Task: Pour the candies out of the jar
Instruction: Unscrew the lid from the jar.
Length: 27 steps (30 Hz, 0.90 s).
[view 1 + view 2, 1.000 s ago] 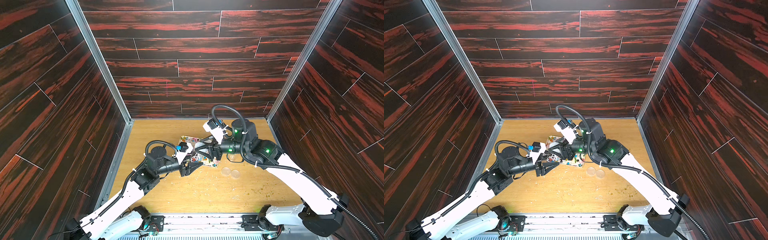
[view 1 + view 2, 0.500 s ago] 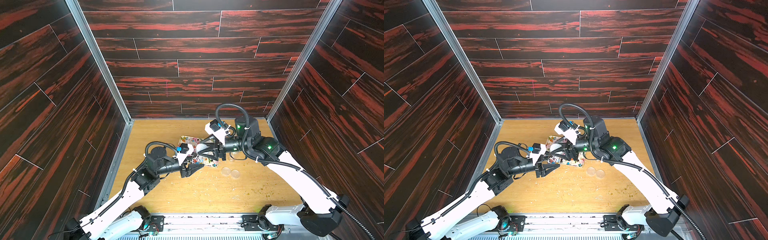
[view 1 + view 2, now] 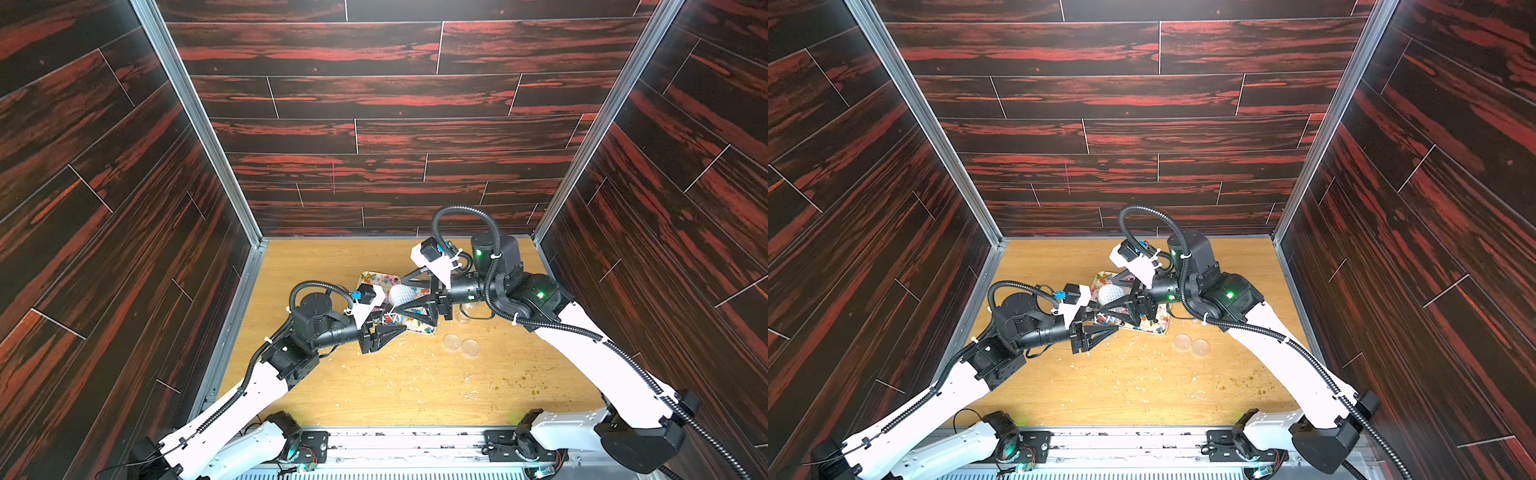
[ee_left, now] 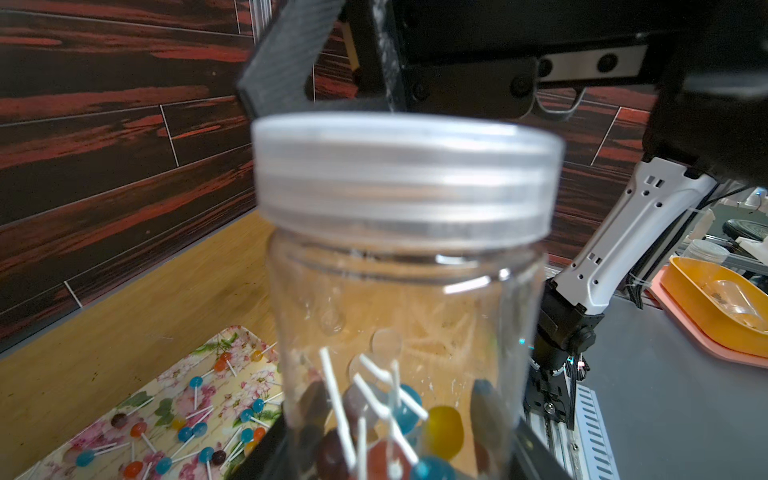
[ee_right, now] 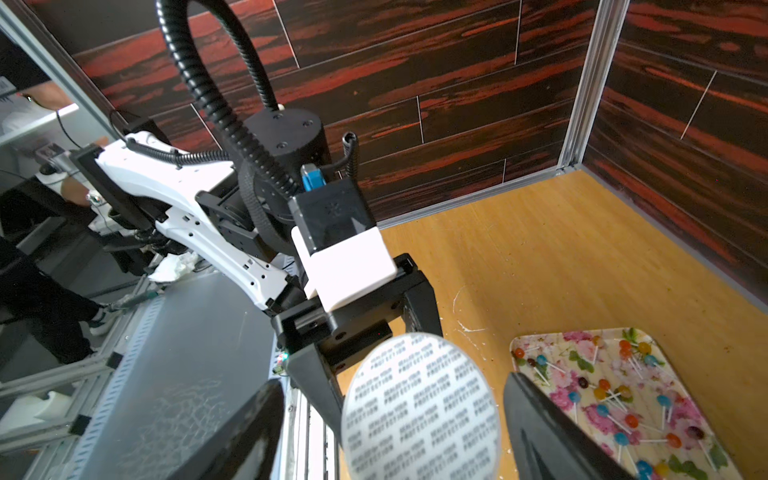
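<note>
A clear plastic jar (image 4: 407,311) with a pale screw lid (image 4: 403,178) is held between the fingers of my left gripper (image 4: 399,415). Some candies (image 4: 442,428) on thin white sticks lie at its bottom. Both top views show this left gripper (image 3: 395,326) (image 3: 1106,328) beside the tray. My right gripper (image 5: 388,386) is open, with a finger on each side of the lid (image 5: 419,407) and a gap on both sides. It is also in both top views (image 3: 405,296) (image 3: 1111,294). More candies (image 5: 623,415) lie on the flower-print tray (image 5: 540,338).
The tray (image 3: 368,276) lies on the wooden floor under both grippers. Two clear round discs (image 3: 451,343) (image 3: 469,347) lie to its right. Pale and greenish crumbs (image 3: 415,374) are scattered toward the front. Dark panelled walls close in the left, back and right.
The right gripper's jaws have spread apart off the lid, and that arm has shifted slightly to the right. The lid stays on the jar. The left arm has hardly moved.
</note>
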Motion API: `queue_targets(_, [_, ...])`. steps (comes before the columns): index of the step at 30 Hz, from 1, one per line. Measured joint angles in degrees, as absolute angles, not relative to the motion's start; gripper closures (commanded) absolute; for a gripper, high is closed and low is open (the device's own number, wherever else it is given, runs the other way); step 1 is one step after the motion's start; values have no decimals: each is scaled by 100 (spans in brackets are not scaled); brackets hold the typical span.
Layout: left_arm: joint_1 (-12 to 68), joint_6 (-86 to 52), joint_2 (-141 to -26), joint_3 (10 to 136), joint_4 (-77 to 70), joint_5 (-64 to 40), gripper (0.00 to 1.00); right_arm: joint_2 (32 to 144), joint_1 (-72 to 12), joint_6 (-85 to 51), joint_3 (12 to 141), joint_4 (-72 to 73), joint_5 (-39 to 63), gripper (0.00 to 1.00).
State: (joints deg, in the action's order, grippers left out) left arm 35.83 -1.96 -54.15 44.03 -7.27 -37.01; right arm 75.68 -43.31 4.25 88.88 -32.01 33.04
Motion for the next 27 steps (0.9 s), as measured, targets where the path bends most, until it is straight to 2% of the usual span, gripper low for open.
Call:
queue_targets(7, [3583, -196, -5415, 4403, -722, -3682, 58, 7509, -4342, -121, 8923, -3201, 2788, 1])
queue_targets(10, [3583, -196, -5415, 4403, -722, -3658, 58, 7465, -4460, -659, 9054, -3212, 2150, 2])
queue_targets(12, [3583, -193, -5415, 4403, -722, -3640, 58, 7373, -4696, -1039, 9076, -3221, 1564, 8])
queue_targets(15, [3583, -193, -5417, 4403, -722, -3636, 58, 7282, -5148, -1546, 9183, -3380, 707, 13])
queue_targets(20, [3583, -191, -5428, 4403, -698, -3636, 58, 7297, -5708, -2213, 9498, -3824, -548, 13])
queue_targets(27, [3583, -191, -5428, 4403, -676, -3636, 58, 7376, -5964, -2792, 9537, -4073, -1269, 14])
